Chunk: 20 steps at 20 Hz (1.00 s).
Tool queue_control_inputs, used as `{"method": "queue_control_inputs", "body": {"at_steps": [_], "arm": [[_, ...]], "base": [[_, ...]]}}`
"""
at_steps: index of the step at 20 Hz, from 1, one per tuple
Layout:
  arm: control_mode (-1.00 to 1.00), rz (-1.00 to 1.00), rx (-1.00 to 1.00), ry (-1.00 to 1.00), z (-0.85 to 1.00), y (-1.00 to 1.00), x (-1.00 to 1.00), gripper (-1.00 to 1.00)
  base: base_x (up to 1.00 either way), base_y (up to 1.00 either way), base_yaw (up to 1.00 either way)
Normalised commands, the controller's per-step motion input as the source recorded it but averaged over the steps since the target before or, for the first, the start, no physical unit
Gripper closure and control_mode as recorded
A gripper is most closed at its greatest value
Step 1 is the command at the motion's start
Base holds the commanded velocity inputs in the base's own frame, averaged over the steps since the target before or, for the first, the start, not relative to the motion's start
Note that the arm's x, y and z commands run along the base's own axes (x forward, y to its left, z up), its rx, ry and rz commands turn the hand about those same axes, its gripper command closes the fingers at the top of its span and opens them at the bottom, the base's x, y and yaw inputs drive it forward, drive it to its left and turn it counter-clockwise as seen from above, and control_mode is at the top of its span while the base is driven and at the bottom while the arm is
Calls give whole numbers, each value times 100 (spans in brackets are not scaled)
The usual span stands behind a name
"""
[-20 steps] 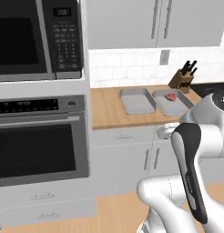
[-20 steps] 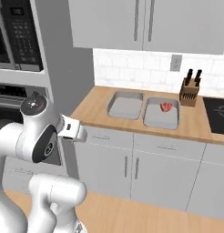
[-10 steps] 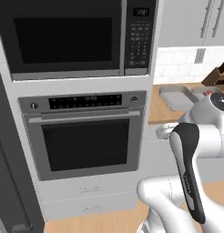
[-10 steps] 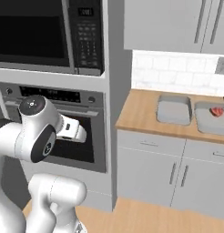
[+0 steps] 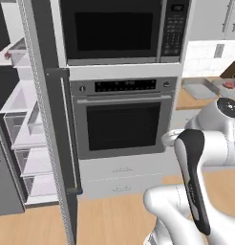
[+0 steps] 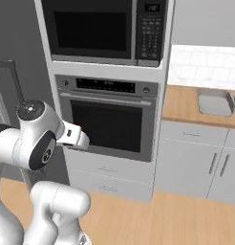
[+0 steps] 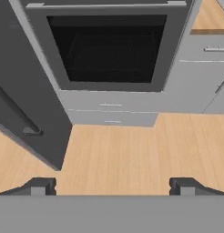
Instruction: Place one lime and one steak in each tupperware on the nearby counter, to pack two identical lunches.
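View: swung off the table (image 5: 193,98) at 2 o'clock onto the oven (image 5: 124,117) and open fridge door (image 5: 52,129).
Tool (image 7: 111,185): tips wide apart, empty.

Steel-grey oven (image 5: 123,119) with a black glass door, and above it a black-fronted microwave (image 5: 120,29) with a dark keypad. Light-brown wooden counter (image 6: 186,103) at 3 o'clock, over white-grey cabinet fronts (image 6: 196,162). Grey tupperware (image 6: 215,101) on it. White square-tiled wall (image 6: 205,60) behind. Pale plank-patterned wooden floor (image 7: 132,150). Dark grey fridge door (image 7: 22,104) at 9 o'clock; white shelves (image 5: 19,103) inside.
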Motion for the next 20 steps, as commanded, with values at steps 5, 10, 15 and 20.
{"method": "queue_control_inputs", "body": {"at_steps": [5, 10, 15, 20], "arm": [[100, 0, 0, 0, 0, 0, 0, -100], [100, 0, 0, 0, 0, 0, 0, -100], [100, 0, 0, 0, 0, 0, 0, -100], [100, 0, 0, 0, 0, 0, 0, -100]], "base": [[-100, 43, 10], [-10, 100, 1], [6, 100, -4], [8, 100, -11]]}}
